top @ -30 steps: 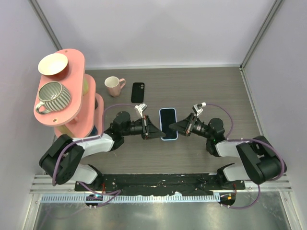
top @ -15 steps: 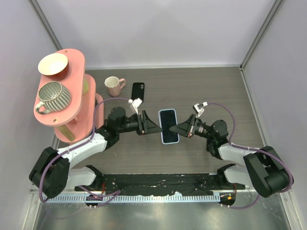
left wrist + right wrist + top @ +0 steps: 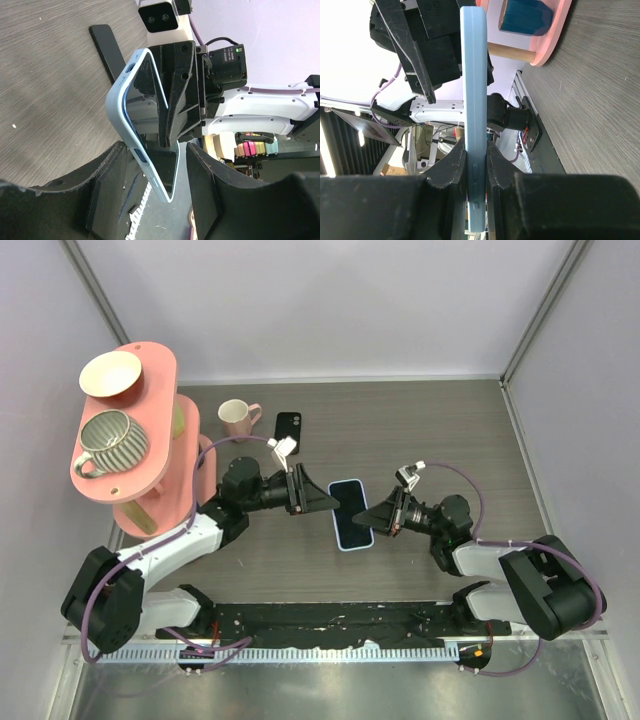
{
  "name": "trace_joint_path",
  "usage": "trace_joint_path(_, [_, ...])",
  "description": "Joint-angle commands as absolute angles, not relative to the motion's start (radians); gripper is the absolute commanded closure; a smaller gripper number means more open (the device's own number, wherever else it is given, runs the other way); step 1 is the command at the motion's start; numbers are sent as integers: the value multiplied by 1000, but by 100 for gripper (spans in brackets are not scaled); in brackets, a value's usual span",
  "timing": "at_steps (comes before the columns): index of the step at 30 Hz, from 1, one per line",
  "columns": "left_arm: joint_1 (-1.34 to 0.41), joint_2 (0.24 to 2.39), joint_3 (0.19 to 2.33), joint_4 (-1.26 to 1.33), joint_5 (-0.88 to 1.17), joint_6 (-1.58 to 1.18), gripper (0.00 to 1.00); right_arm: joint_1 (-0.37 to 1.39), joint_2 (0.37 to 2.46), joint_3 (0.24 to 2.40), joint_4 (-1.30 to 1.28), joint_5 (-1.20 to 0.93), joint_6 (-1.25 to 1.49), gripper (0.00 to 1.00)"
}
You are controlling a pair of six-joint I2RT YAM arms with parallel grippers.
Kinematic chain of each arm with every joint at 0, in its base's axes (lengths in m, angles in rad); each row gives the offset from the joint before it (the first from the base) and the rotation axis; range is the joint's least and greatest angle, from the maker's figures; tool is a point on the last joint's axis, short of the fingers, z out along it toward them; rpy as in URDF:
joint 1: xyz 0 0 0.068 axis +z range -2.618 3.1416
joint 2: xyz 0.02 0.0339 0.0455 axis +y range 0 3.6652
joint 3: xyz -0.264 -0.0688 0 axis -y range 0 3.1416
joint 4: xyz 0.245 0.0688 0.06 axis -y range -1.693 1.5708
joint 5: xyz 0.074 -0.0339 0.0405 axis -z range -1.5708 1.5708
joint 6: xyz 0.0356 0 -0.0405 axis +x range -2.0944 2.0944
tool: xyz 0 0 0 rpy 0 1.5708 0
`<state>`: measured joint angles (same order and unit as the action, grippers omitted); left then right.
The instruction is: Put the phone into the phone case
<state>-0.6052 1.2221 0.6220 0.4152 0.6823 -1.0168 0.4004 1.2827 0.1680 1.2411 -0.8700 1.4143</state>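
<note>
The light-blue phone (image 3: 350, 513) is held off the table, screen up in the top view. My right gripper (image 3: 368, 517) is shut on its right edge; in the right wrist view the phone (image 3: 472, 90) stands edge-on, pinched between the fingers of my right gripper (image 3: 475, 155). My left gripper (image 3: 325, 502) is open at the phone's left edge. In the left wrist view the phone (image 3: 142, 115) reaches between the spread fingers of my left gripper (image 3: 160, 160), with a gap on one side. The black phone case (image 3: 288, 430) lies flat on the table behind and also shows in the left wrist view (image 3: 106, 50).
A pink three-tier stand (image 3: 155, 475) at the left carries a bowl (image 3: 110, 373) and a striped cup (image 3: 112, 438). A pink mug (image 3: 237, 418) stands left of the case. A blue object (image 3: 525, 14) sits on the stand's lower tier. Grey walls enclose the table.
The phone has shifted toward the near edge and turned slightly, carried by my right gripper. My left arm has moved up a little, its open fingers staying at the phone's left edge.
</note>
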Motion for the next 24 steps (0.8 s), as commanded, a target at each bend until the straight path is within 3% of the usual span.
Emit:
trace_joint_path(1, [-595, 1229, 664, 466, 678, -1014, 46, 413, 1241, 175, 1517, -885, 1433, 94])
trace_joint_path(13, [-591, 1264, 675, 480, 663, -1025, 52, 426, 1235, 149, 1559, -885, 1454, 94])
trace_joint_path(20, [-591, 1267, 669, 473, 670, -1006, 92, 429, 1235, 133, 1556, -885, 1442, 94])
trace_joint_path(24, [-591, 1246, 709, 309, 622, -896, 100, 430, 1230, 130, 1487, -885, 1407, 94])
